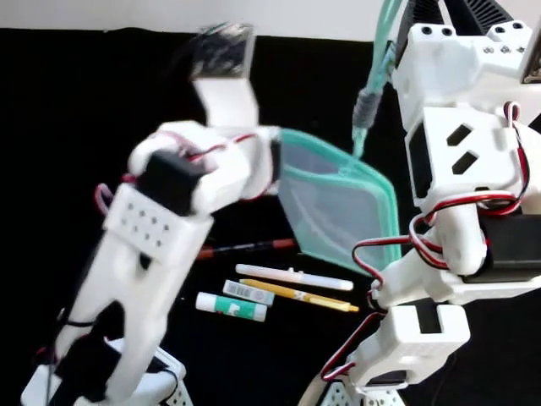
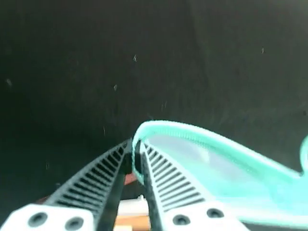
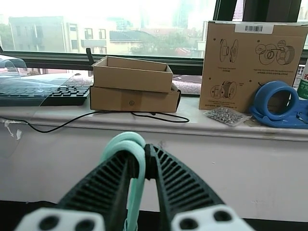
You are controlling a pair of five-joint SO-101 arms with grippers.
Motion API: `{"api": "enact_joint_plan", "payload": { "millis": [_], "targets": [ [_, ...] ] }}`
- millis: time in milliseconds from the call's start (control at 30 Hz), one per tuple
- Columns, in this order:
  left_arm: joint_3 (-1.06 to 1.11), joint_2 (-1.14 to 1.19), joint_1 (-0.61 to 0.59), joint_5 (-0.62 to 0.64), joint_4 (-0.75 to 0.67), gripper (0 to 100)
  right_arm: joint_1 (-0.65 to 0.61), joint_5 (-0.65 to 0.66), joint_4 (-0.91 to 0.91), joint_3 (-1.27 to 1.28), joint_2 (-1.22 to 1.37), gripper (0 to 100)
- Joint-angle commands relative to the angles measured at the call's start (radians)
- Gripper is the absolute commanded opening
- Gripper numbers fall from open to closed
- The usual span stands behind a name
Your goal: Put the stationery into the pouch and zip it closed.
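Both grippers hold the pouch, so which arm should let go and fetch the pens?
Probably left: the left gripper clamps the pouch rim low, near the pens; the right gripper holds the strap high.

Teal-edged translucent pouch (image 1: 338,203), white pen (image 1: 292,276), yellow pen (image 1: 297,294), green-and-white glue stick (image 1: 231,305), black table (image 1: 76,110).

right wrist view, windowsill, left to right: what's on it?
keyboard → stacked cardboard boxes → tall cardboard box. The screws and blue tape dispenser sit in front of the tall box, so they are left unordered.
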Motion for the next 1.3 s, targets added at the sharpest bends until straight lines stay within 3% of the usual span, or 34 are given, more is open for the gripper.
{"api": "enact_joint_plan", "payload": {
  "millis": [0,133,400,633,1033,1267],
  "targets": [
    [0.002,-0.005,0.087,-0.087,0.018,1,-0.007,-0.011,-0.005,-0.096,-0.031,0.6],
    [0.027,-0.005,0.147,-0.137,0.046,1,-0.005,-0.011,-0.005,-0.096,-0.041,0.6],
    [0.071,-0.013,0.148,-0.140,0.049,2,-0.005,-0.011,-0.004,-0.096,-0.070,0.6],
    [0.070,-0.007,0.147,-0.141,0.129,16,-0.005,-0.011,-0.004,-0.096,-0.070,0.6],
    [0.061,-0.013,0.145,-0.141,0.121,4,-0.005,-0.011,-0.002,-0.096,-0.070,0.6],
    [0.059,-0.015,0.119,-0.221,0.121,5,-0.005,-0.011,-0.002,-0.096,-0.070,0.6]
  ]
}}
